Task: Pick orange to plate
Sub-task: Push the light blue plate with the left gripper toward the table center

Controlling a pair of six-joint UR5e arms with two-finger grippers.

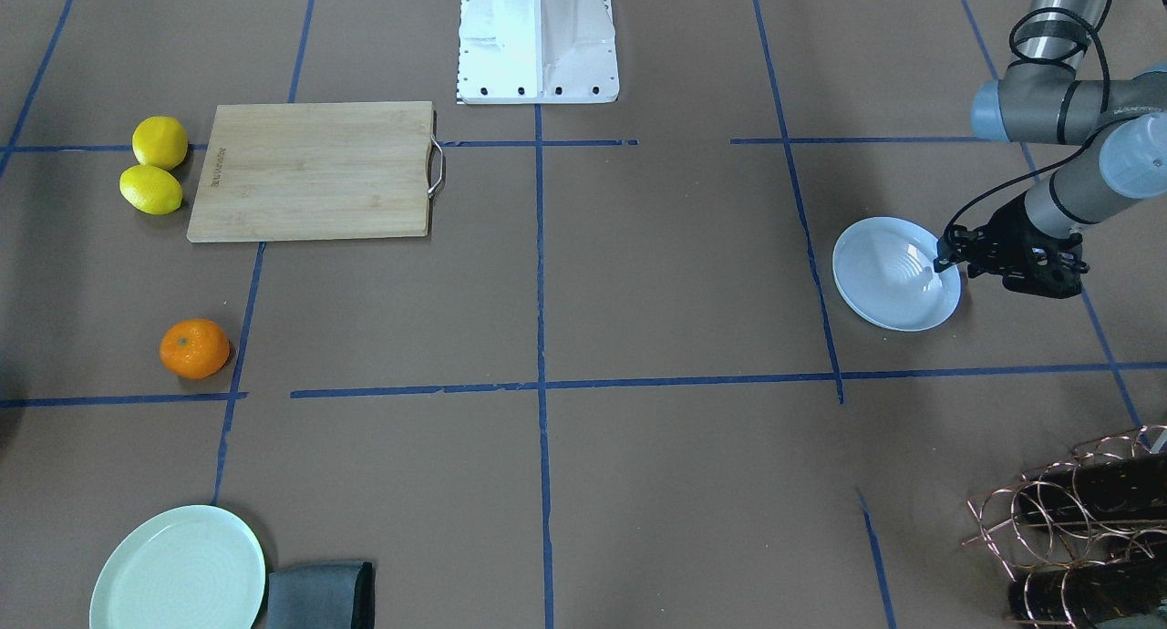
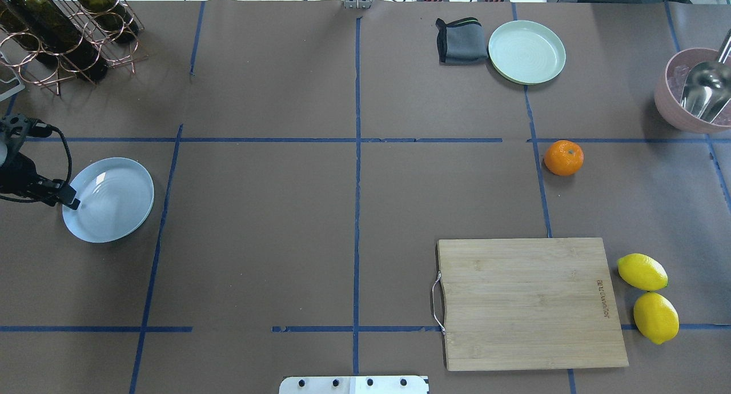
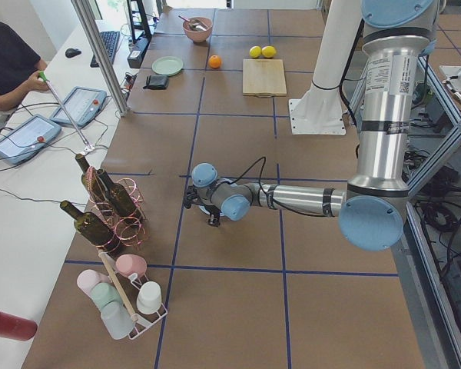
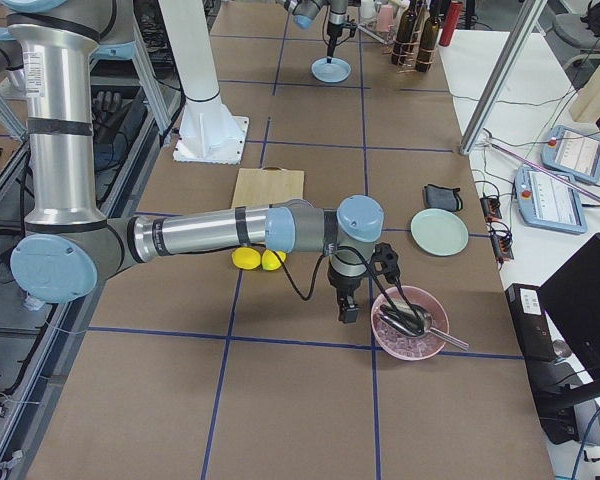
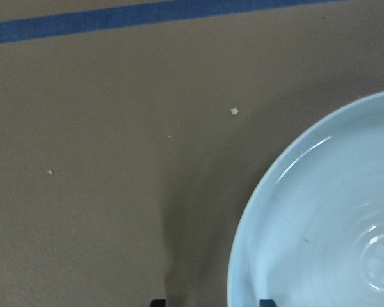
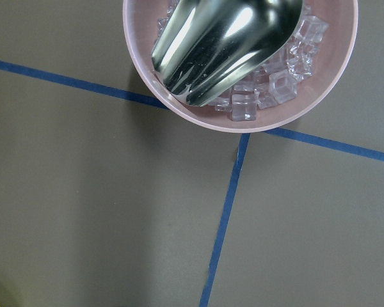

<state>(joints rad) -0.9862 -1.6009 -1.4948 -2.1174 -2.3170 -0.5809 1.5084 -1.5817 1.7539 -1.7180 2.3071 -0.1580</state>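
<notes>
The orange (image 1: 194, 347) (image 2: 563, 157) lies alone on the brown table on my right side, with no gripper near it. Far across the table, the pale bluish-white plate (image 1: 898, 273) (image 2: 108, 200) rests on my left side. My left gripper (image 1: 944, 257) (image 2: 71, 201) is low at the plate's outer rim. In the left wrist view its two fingertips (image 5: 265, 302) stand apart with the rim of the plate (image 5: 320, 224) between them, so it is open. My right gripper (image 4: 348, 310) shows only in the exterior right view, beside a pink bowl, and is open.
A wooden cutting board (image 2: 531, 302) lies with two lemons (image 2: 642, 271) beside it. The mint-green plate (image 2: 526, 51) and a grey cloth (image 2: 460, 40) sit at the far edge. A pink bowl (image 6: 179, 102) holds ice and a scoop. A wine rack (image 2: 63, 28) stands near the plate.
</notes>
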